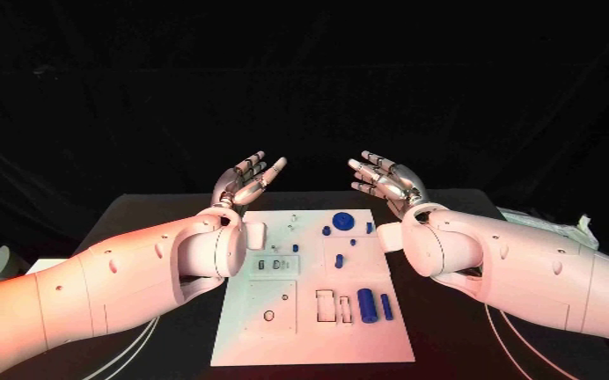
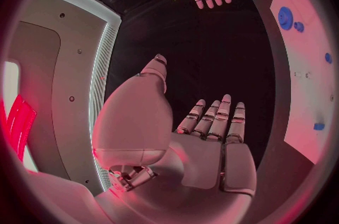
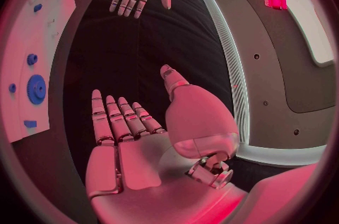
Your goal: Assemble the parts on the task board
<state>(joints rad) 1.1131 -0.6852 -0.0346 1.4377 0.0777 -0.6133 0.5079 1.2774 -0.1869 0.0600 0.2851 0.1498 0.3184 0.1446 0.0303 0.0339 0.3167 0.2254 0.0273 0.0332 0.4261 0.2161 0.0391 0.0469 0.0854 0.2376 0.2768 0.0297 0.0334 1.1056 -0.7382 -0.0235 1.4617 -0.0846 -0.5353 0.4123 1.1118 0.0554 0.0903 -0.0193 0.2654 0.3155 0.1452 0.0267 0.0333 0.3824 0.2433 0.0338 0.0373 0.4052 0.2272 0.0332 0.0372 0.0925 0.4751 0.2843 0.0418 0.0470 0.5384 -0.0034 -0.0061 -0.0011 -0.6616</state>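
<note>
Right now I'm holding both hands up above the far half of the task board, touching nothing. Left hand is hanging released, fingers spread, palm facing in; right hand is mirroring it, also released. Blue parts are lying on the board: a round gear at the far end, two cylinders nearer me.

The task board is a white plate lying flat mid-table, long side running away from the robot; small blue parts lie scattered on it — a round gear-like piece near its far edge, two cylinders lying near the right edge.
</note>
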